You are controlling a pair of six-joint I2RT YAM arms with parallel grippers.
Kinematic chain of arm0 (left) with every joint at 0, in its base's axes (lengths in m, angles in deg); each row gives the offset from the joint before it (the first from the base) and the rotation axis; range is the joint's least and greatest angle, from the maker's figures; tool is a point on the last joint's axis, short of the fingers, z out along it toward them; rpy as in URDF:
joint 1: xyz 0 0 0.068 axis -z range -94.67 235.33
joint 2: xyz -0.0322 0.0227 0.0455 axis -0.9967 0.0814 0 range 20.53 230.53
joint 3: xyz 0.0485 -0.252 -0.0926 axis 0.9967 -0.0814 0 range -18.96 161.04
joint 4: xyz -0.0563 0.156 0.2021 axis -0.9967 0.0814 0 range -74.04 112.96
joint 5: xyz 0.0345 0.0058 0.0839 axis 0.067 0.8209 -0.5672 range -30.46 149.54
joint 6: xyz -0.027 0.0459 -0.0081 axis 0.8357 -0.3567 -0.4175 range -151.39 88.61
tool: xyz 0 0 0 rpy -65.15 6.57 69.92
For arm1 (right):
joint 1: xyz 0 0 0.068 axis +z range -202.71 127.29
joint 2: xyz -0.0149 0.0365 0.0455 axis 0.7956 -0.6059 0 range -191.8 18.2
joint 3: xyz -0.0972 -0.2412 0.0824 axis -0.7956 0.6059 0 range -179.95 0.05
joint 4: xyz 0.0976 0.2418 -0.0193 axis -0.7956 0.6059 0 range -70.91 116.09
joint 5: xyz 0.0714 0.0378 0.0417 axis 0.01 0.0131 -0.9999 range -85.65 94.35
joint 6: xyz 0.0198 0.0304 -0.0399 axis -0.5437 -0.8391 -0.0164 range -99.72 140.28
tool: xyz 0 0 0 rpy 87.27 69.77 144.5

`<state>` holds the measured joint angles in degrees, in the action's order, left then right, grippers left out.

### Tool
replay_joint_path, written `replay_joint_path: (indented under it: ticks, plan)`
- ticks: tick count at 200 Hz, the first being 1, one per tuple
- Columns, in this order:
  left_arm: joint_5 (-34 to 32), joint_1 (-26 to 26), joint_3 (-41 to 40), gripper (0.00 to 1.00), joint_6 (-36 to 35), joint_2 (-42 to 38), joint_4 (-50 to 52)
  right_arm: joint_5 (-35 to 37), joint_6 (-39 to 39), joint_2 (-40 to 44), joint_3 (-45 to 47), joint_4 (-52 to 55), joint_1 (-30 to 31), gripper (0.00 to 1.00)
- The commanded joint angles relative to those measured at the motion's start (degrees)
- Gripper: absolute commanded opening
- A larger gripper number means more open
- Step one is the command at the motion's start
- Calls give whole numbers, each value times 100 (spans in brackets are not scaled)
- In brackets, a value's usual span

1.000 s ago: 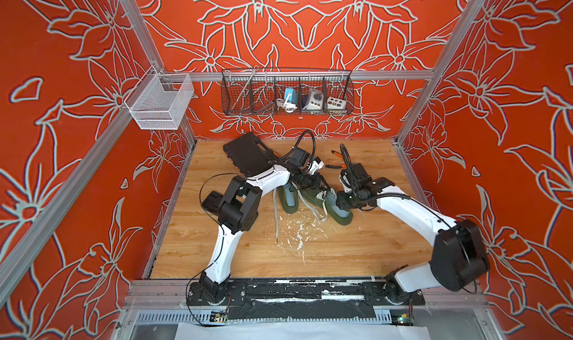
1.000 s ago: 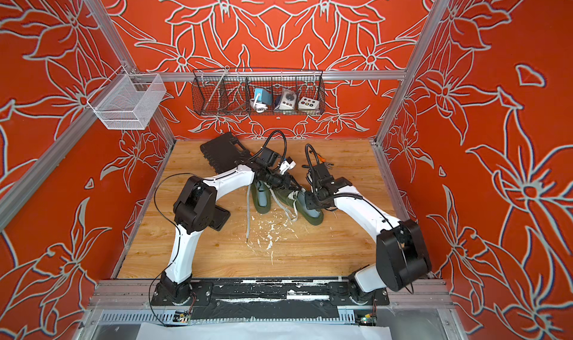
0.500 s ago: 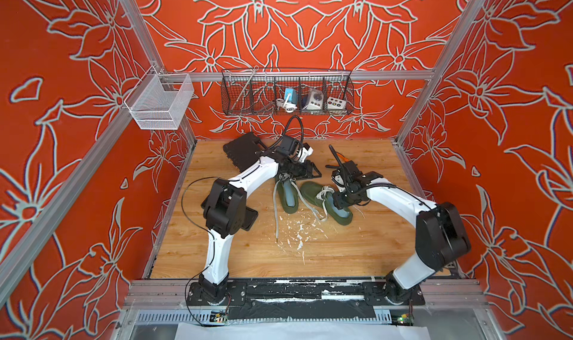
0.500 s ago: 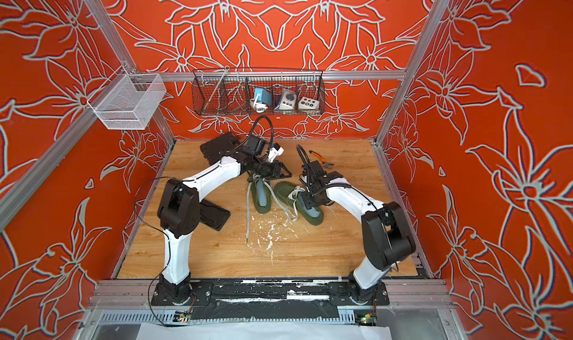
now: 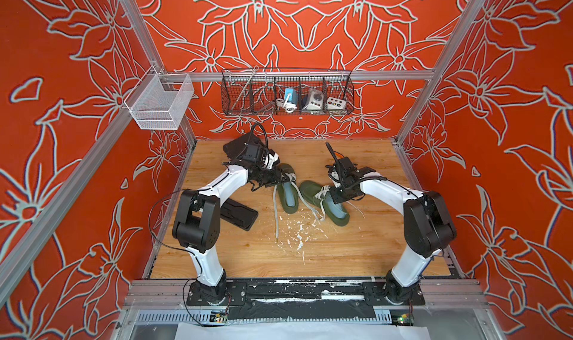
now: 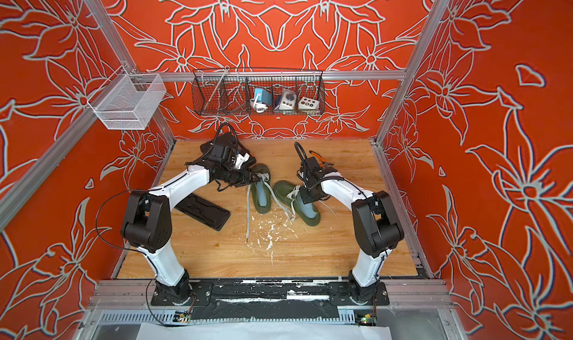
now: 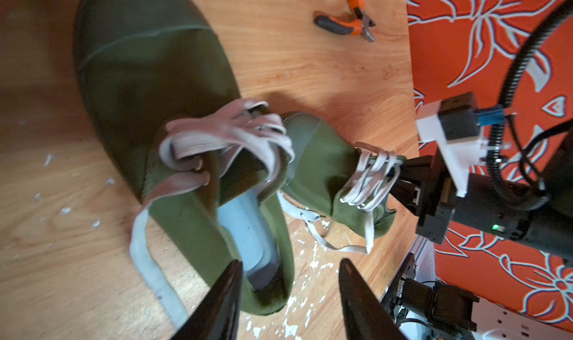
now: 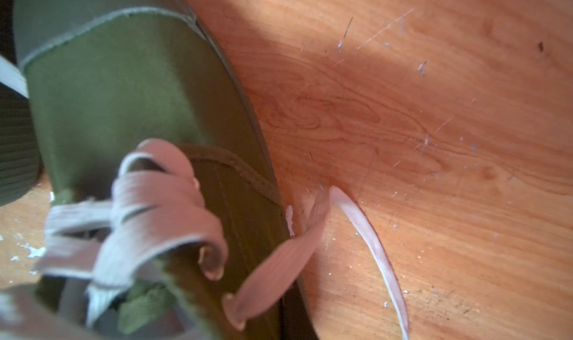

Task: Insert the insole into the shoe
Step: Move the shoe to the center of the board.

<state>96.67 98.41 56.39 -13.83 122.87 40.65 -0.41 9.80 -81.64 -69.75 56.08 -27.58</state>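
Two green shoes with pale laces lie side by side on the wooden table. The left shoe has a light blue insole lying inside it. The right shoe also shows a light blue insole in its heel. My left gripper is open and hovers over the left shoe's laces and heel, holding nothing. My right gripper is shut, its tips at the right shoe's laced opening. I cannot tell if it pinches anything.
Orange-handled pliers lie near the back right. A black tray rests by the left arm's elbow. White flakes and a long loose lace litter the table. A wire basket and a white mesh basket hang on the walls.
My left gripper has drawn back from the right shoe to over the left shoe. The right gripper has stayed at the right shoe's opening and has shut; its elbow has swung inward.
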Motion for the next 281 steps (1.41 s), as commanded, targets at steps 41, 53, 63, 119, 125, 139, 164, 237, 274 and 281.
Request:
replay_joint_path:
  ticks: [41, 53, 63, 119, 125, 139, 164, 237, 274, 281]
  plan:
    - [14, -126, -453, 51, -245, -357, -264, -80, -1479, 542, 442, -715, 7, 0]
    - [23, -130, -550, 51, -223, -406, -327, -93, -1772, 533, 497, -854, 8, 0]
    - [23, -135, -618, 51, -210, -442, -358, -122, -1995, 543, 531, -985, 10, 0]
    - [58, -131, -749, 51, -183, -461, -430, -408, -2434, 156, 236, -1335, 86, 0]
    - [58, -134, -759, 51, -183, -454, -430, -452, -2481, 96, 199, -1354, 102, 0]
    - [58, -131, -767, 51, -183, -452, -441, -582, -2727, 3, 194, -1500, 121, 0]
    - [58, -131, -802, 51, -184, -465, -447, -650, -2796, -210, -23, -1586, 273, 0]
    - [76, -133, -925, 51, -175, -617, -447, -793, -2756, -652, -466, -1580, 470, 4]
    - [54, -135, -991, 51, -158, -696, -512, -398, -2301, -297, -223, -1487, 478, 26]
    - [41, -130, -1017, 51, -161, -719, -538, -334, -2183, -228, -218, -1391, 479, 35]
